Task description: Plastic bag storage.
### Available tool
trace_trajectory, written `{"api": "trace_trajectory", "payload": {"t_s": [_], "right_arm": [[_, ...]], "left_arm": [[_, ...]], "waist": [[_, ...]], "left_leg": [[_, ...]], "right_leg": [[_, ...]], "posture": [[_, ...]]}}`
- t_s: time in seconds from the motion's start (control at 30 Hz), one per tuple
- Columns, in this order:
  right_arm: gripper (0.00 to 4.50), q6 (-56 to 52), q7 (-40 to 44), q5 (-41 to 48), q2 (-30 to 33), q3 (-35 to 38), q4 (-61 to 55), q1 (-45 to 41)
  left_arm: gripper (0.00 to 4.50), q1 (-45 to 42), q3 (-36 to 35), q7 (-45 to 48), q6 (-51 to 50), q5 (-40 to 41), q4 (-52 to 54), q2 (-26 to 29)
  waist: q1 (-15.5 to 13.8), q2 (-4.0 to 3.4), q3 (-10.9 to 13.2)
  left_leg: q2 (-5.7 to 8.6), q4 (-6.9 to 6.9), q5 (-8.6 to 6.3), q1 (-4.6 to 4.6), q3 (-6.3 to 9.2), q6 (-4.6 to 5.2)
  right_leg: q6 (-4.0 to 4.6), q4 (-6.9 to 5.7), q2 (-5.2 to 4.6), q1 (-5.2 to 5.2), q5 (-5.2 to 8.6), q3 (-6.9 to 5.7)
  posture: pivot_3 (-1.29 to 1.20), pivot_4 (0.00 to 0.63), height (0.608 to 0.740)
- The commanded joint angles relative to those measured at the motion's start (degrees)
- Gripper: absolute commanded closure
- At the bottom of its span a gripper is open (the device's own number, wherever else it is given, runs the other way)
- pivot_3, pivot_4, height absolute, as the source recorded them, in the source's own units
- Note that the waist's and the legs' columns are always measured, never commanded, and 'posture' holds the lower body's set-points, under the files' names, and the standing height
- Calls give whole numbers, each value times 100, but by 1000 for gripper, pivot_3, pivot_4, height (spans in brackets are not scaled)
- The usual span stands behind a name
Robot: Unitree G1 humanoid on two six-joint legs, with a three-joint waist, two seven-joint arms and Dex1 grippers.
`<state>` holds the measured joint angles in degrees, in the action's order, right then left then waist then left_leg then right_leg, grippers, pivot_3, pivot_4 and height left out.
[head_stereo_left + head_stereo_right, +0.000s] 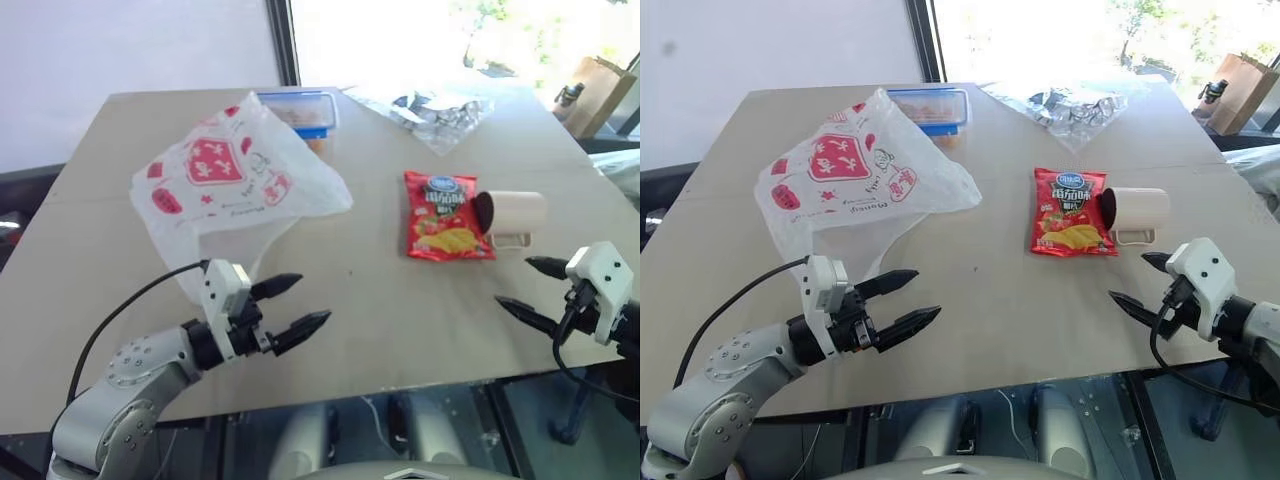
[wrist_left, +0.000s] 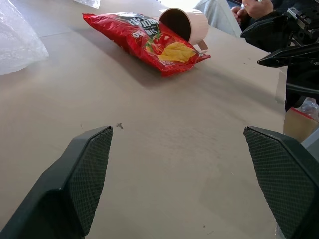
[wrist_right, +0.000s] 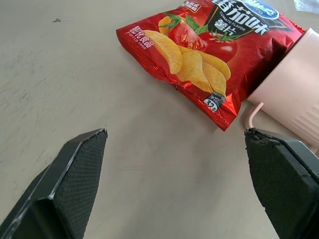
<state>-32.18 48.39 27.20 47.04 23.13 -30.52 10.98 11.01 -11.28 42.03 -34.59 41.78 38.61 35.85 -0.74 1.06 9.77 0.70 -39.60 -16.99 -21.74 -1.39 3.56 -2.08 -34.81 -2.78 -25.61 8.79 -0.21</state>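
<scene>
Left gripper [image 1: 292, 305] hovers over the near left part of the table [image 1: 400, 300], fingers spread apart, nothing between them, pointing toward the right. Right gripper [image 1: 525, 290] sits at the near right edge, fingers also spread wide and empty, pointing left toward the table middle. Table is a plain light tan board, matte, a few small dark specks near the centre; its near edge shows bare floor and frame beneath.

The plastic bag [image 1: 235, 180] lies on the left half, just beyond the left gripper, loosely crumpled and partly puffed up, red logos facing up, a thin flap trailing toward the near edge. Not touched by either gripper.

Right of centre lies a red chip packet [image 1: 446, 216], flat, face up. A pale pink mug [image 1: 512, 214] lies tipped on its side, touching the packet's right edge, mouth facing left.

Farther back, a blue-lidded container [image 1: 300, 108] sits partly behind the bag. Clear silvery wrapping [image 1: 435, 112] lies at the far right.

Beyond: white wall on the left, dark window post, bright window. A brown paper bag [image 1: 598, 92] stands at far right off the table.
</scene>
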Motion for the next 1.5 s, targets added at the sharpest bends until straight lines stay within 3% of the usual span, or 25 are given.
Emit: {"api": "trace_trajectory", "payload": {"t_s": [0.03,0.27,0.37,0.73,0.97,1.2,1.3,1.37,1.5], "right_arm": [[8,49,39,55,99,128,-204,14],[8,342,158,259,-51,-88,-524,-181],[8,635,466,583,-159,-143,-779,-194],[8,1315,892,757,-291,-201,-661,-86],[8,1647,1026,657,-326,-180,-535,214],[8,1819,953,511,-354,-317,-502,253],[0,1819,874,482,-386,-424,-551,239],[0,1823,836,466,-398,-474,-596,258],[0,1796,511,99,-418,-701,-576,133]], "left_arm": [[101,111,-189,102,376,-42,-66,-70],[101,-15,-323,-344,1153,-597,-176,-444],[101,-491,-323,-1212,1078,-1280,-268,-497],[101,-1487,111,-2586,531,-3549,-582,113],[101,-1394,701,-2690,86,-4889,-624,747],[101,-1691,1072,-2550,-227,-5545,-992,961],[821,-1978,1191,-2492,-137,-5659,-1234,921],[1663,-2081,1269,-2428,-36,-5808,-1308,1000],[3521,-2490,848,-2267,-294,-5283,-1335,560]], "waist": [[-1,0,0],[-12,1,0],[-22,4,-1],[-10,7,-2],[-9,8,-2],[-10,7,-2],[-21,8,-2],[-17,8,-2],[-15,9,-1]], "left_leg": [[0,0,0,0,0,0],[0,0,0,-1,-1,0],[0,0,0,-1,4,0],[1,1,-2,-1,4,3],[2,1,-3,-2,3,4],[-1,1,-3,-1,4,3],[1,1,-2,-2,5,3],[1,1,-2,-3,6,3],[2,1,-2,-5,6,2]], "right_leg": [[0,0,0,0,0,0],[0,2,0,0,0,1],[-1,2,0,3,-1,-3],[5,4,-1,3,-6,-4],[4,5,-5,3,-6,-5],[0,1,-7,1,-3,-8],[1,1,-12,2,-4,-10],[4,1,-13,1,-6,-11],[21,2,-16,0,-17,-13]], "posture": [[0,150,740],[0,150,740],[0,150,740],[0,150,740],[0,150,740],[0,150,740],[0,150,740],[0,150,740],[0,150,740]]}}
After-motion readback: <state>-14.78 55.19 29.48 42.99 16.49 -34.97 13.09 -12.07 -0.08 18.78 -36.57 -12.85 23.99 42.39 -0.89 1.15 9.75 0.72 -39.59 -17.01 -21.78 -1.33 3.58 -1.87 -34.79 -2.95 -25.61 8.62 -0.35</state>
